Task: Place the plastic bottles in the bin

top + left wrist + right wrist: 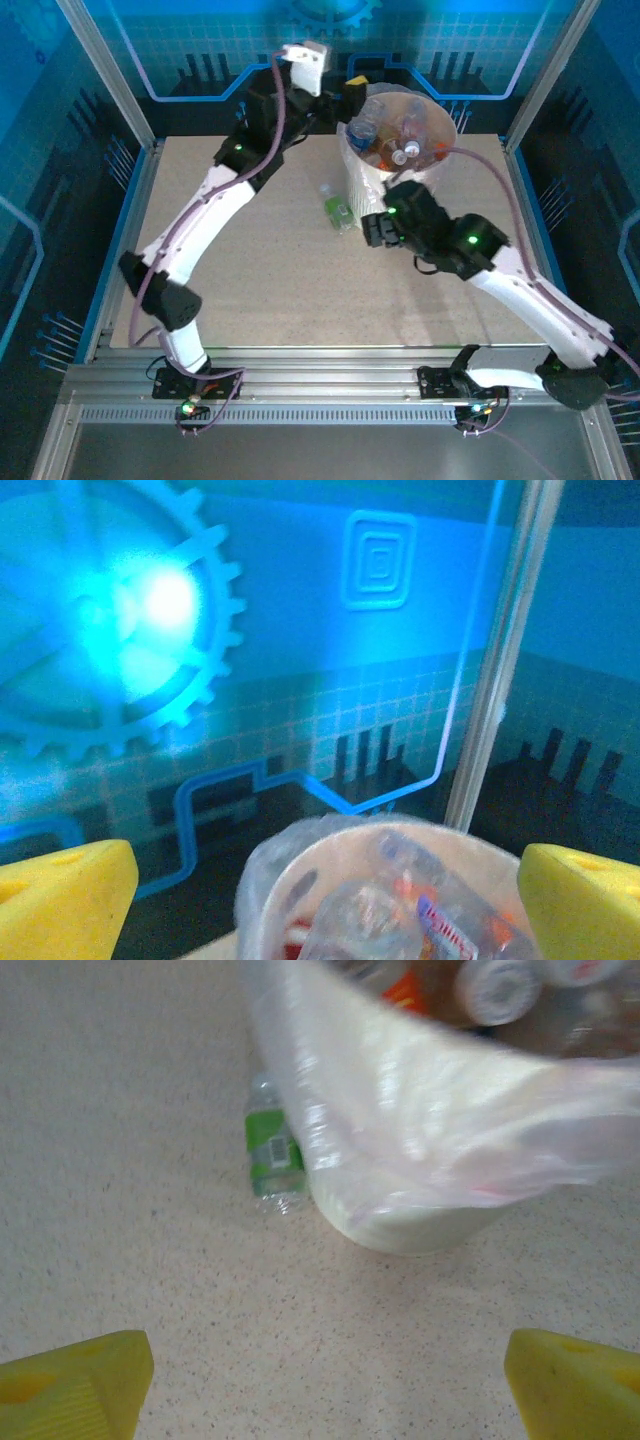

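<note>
Bin [372,180]: tall, white, ribbed, standing at the back of the table [250,290], right of centre, close to the rear edge. Its plastic liner [420,1100] folds over the rim.

Plastic bottles in the bin [400,140]: a heap of clear ones with orange and red labels and white caps, reaching near the rim. The overhead view gives the whole pile. The left wrist view looks across the rim at a few crumpled bottles. The right wrist view catches two white caps at the top edge.

Green-labelled bottle [335,205]: lying on its side on the table at the bin's left foot. The right wrist view shows it [272,1150] tucked against the liner's overhang. It probably touches the bin wall, but blur prevents certainty.

Left fingers [65,900]: spread wide and holding nothing, raised at rim level by the bin's far-left side. They face the blue gear-patterned back panel [120,610] and a metal frame post [500,660].

Right fingers [75,1385]: also spread wide and empty, well above the table on the near side of the bin. The lying bottle is ahead and to their left.

Room: the table's left half and near strip lie bare. The bin crowds the rear edge, with the frame rails close behind it.
</note>
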`<action>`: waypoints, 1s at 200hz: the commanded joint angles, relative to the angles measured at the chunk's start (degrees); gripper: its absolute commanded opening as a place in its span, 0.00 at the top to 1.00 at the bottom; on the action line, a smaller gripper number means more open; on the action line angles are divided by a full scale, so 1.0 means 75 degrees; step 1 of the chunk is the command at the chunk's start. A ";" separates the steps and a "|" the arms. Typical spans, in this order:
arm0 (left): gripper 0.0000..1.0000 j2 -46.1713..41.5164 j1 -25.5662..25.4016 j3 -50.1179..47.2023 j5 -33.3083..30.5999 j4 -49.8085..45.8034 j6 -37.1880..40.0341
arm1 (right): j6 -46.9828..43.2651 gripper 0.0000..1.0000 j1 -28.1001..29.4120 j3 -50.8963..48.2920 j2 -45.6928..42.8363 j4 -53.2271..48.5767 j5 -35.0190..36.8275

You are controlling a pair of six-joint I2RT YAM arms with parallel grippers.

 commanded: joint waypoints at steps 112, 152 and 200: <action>0.01 -0.5122 0.2693 -0.7536 -0.2145 0.0548 -0.3760 | -0.0773 0.04 0.0786 0.4112 0.6605 -0.1038 0.1454; 0.01 -0.5552 0.2765 -0.7955 -0.2604 0.0389 -0.3750 | -0.1175 0.03 0.0320 0.5278 0.7875 -0.1094 0.1248; 0.01 -0.5525 0.2783 -0.8012 -0.2559 0.0253 -0.3607 | -0.1243 0.04 -0.0291 0.6358 0.9069 -0.1296 0.1164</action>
